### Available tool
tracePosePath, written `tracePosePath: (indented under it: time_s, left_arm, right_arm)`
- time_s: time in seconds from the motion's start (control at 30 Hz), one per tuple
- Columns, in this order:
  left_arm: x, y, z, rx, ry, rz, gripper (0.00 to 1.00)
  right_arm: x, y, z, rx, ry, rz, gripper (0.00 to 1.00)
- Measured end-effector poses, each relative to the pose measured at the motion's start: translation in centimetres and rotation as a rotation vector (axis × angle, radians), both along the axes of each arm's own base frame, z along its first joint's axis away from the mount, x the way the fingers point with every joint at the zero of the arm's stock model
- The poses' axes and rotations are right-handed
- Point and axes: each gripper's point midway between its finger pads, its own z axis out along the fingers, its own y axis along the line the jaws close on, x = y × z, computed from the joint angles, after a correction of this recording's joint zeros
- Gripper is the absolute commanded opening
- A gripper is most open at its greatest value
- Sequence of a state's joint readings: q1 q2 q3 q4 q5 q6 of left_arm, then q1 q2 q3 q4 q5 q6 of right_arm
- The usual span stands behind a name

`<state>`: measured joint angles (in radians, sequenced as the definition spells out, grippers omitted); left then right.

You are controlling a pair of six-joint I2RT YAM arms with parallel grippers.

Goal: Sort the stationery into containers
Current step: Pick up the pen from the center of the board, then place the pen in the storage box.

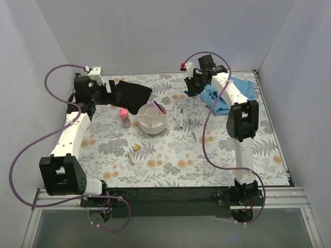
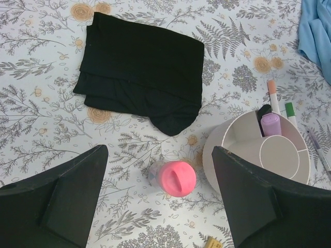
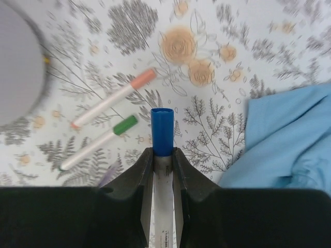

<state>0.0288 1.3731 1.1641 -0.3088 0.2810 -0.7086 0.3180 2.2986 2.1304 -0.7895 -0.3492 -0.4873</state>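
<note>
**Blue-capped pen in right claw; transfer to bowl pending**

The right gripper (image 3: 163,155) pinches the blue-capped pen (image 3: 162,129) just below its cap, with the shaft running back between the fingers. The pen is above the table, beside the blue cloth (image 3: 289,139) and apart from the white bowl (image 1: 151,130). The left gripper (image 2: 159,155) is spread wide over the pink-capped bottle (image 2: 178,178), holding nothing.

Judgement: clear the rim first, tip the pen down into an outer compartment, and let go only once it is inside. The grip looks off-centre, so the pen may swing.
</note>
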Motion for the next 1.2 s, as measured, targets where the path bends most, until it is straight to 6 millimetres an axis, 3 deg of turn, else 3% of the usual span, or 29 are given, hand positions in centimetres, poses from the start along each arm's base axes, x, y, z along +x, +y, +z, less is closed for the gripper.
tracePosePath:
  time_s: [0.23, 0.33, 0.4, 0.53, 0.6, 0.77, 0.93, 1.2]
  left_arm:
    - [0.1, 0.1, 0.0, -0.005, 0.0, 0.012, 0.82]
    - [0.0, 0.1, -0.3, -0.007, 0.009, 0.017, 0.82]
    - [-0.1, 0.2, -0.5, -0.007, 0.014, 0.021, 0.82]
    - [-0.1, 0.0, -0.5, -0.003, 0.014, 0.02, 0.82]
    - [-0.1, 0.0, -0.5, -0.001, 0.014, 0.019, 0.82]
    - [-0.1, 0.0, -0.6, 0.004, 0.018, 0.024, 0.82]
    - [-0.2, 0.1, -0.8, 0.006, 0.025, 0.028, 0.82]
    - [-0.1, 0.5, -0.3, 0.023, 0.024, 0.044, 0.82]
  right_arm:
    - [-3.4, 2.9, 14.8, 0.274, -0.145, 0.031, 0.01]
    - [-5.5, 4.4, 18.9, 0.406, -0.188, 0.038, 0.01]
    - [-7.2, 5.0, 19.9, 0.479, -0.202, 0.025, 0.01]
    - [-10.4, 6.7, 19.2, 0.562, -0.204, -0.001, 0.01]
    - [-11.3, 8.8, 18.7, 0.59, -0.216, 0.008, 0.01]
    - [-12.2, 13.3, 19.8, 0.649, -0.293, 0.048, 0.01]
    - [-12.4, 15.3, 20.8, 0.706, -0.41, 0.055, 0.01]
    - [-13.4, 14.6, 14.4, 0.706, -0.459, -0.001, 0.01]
